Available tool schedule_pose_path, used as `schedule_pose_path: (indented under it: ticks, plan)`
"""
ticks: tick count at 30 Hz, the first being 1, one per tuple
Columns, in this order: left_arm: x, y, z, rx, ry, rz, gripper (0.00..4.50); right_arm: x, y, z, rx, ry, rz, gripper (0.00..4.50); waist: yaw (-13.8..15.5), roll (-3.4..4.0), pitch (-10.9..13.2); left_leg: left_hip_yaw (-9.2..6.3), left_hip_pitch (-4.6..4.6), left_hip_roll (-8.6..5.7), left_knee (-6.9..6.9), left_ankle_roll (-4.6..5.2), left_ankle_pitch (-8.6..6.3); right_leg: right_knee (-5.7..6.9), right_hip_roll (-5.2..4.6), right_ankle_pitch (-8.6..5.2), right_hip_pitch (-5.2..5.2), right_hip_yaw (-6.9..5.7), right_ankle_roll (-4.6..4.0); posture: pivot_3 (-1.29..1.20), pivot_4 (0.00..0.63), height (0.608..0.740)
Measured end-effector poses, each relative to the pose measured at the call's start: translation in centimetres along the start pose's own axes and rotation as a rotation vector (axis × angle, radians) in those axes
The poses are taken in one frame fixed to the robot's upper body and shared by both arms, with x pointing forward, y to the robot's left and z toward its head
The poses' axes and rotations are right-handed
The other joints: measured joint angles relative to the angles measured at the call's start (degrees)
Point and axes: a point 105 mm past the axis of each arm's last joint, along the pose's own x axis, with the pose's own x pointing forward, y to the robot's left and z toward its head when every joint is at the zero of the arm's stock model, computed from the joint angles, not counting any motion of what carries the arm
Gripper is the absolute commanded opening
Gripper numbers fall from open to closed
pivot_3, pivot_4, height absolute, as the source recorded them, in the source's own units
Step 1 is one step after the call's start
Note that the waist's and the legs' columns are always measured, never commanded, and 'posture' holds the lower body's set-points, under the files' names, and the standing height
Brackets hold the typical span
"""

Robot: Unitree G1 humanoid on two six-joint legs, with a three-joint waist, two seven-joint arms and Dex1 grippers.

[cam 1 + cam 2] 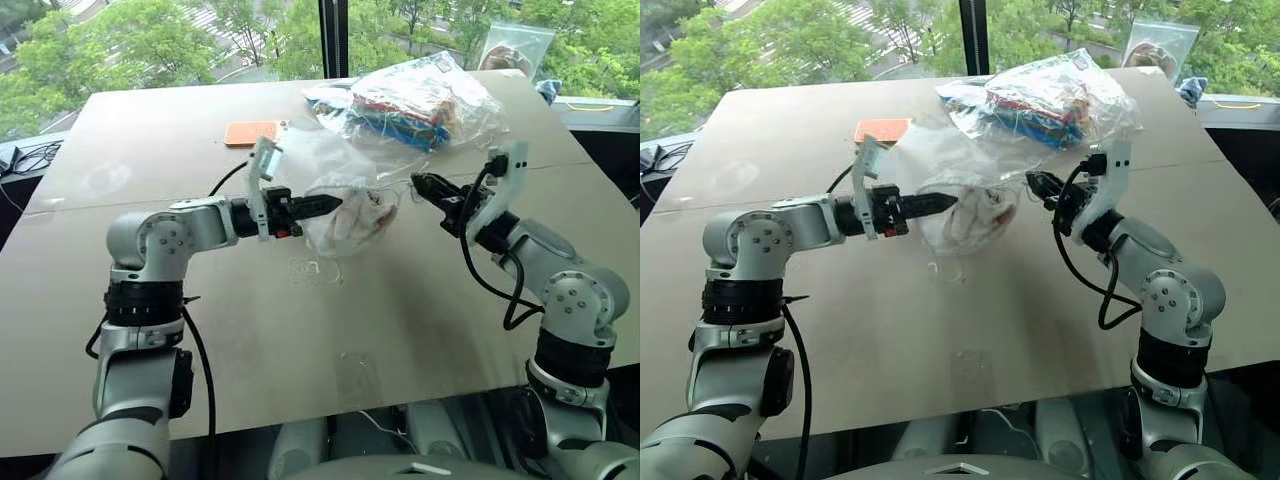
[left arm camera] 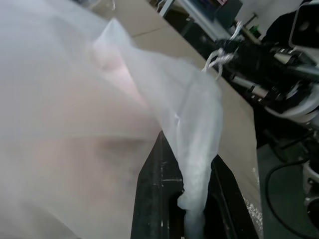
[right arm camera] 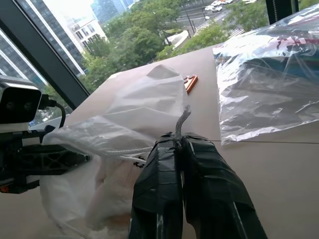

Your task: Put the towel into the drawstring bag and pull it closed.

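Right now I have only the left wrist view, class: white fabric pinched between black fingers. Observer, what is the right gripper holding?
Observer: The right gripper is shut on the white cord of the drawstring bag.
Operator: Is the bag lying flat on the table?
Observer: No. In the head views it hangs between the left gripper and the right one, over the table. I cannot tell whether its bottom touches.
Operator: And the towel?
Observer: A bunched pale cloth shows through the bag's fabric, probably the towel inside.
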Motion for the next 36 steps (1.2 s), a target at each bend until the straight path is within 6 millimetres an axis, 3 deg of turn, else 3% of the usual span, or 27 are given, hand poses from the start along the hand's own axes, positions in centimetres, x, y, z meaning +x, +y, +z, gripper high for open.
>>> schedule_pose_path:
  ticks: [2,4,7,13,16,22,31,35,36]
  plan:
    - [-1.3,0.0,-0.9,-0.019,0.021,-0.002,1.49,0.0,0.2,-0.1,0.007,0.006,0.007,0.00,-0.17,0.01,0.00,0.06,0.05,0.03,-0.03,0.01,-0.01,0.00,0.03,0.00,0.00,0.06,0.00,0.00,0.150,0.740]
    - [-3.7,1.0,-3.2,-0.065,0.083,0.054,2.24,0.0,0.2,-0.3,0.011,0.011,0.005,0.00,-0.30,0.03,0.01,0.06,0.06,0.06,-0.05,0.01,-0.01,0.00,0.06,0.00,-0.01,0.07,0.00,0.00,0.150,0.740]
    - [-6.0,1.7,-6.3,-0.115,0.174,0.101,2.24,-0.1,0.3,-0.3,0.019,0.011,0.007,0.00,0.32,0.04,0.02,0.00,0.01,0.08,-0.05,0.02,-0.01,-0.02,0.03,-0.01,0.00,-0.03,0.00,0.00,0.150,0.740]
    - [-6.8,1.5,-8.8,-0.004,0.213,0.110,2.24,0.0,0.8,-0.5,0.026,0.017,0.022,0.00,0.77,0.04,0.02,0.01,-0.01,0.08,-0.03,0.02,-0.01,-0.07,-0.04,-0.01,0.03,-0.04,-0.01,0.00,0.150,0.740]
    - [-6.2,0.9,-10.5,0.080,0.274,0.085,2.24,0.0,0.7,-0.5,0.025,0.019,0.021,0.00,0.75,0.05,0.03,-0.01,0.00,0.12,-0.05,0.02,-0.01,-0.07,-0.02,-0.01,0.03,-0.05,-0.01,0.00,0.150,0.740]
    - [-2.7,0.6,-12.9,0.213,0.302,0.036,2.24,-0.1,0.8,-0.5,0.024,0.026,0.018,0.00,0.89,0.06,0.03,0.03,0.00,0.11,-0.03,0.03,-0.01,-0.08,0.00,0.00,0.04,-0.04,-0.01,0.00,0.150,0.740]
    - [-0.7,1.1,-13.2,0.338,0.353,0.010,2.24,-0.1,0.8,-0.6,0.020,0.037,0.013,0.00,0.37,0.06,0.03,0.04,0.00,0.15,-0.02,0.04,-0.02,-0.06,0.06,0.00,0.04,-0.04,0.00,0.00,0.150,0.740]
    - [0.1,1.0,-14.0,0.381,0.400,-0.039,1.11,0.0,0.8,-0.6,0.023,0.036,0.010,0.00,0.40,0.06,0.03,0.04,0.00,0.15,-0.02,0.04,-0.02,-0.06,0.06,0.00,0.04,-0.04,0.00,0.00,0.150,0.740]
    - [0.2,1.0,-14.0,0.378,0.399,-0.042,0.53,0.0,0.8,-0.6,0.023,0.036,0.008,0.00,0.38,0.06,0.03,0.03,0.00,0.15,-0.02,0.04,-0.02,-0.06,0.06,0.00,0.04,-0.04,0.00,0.00,0.150,0.740]
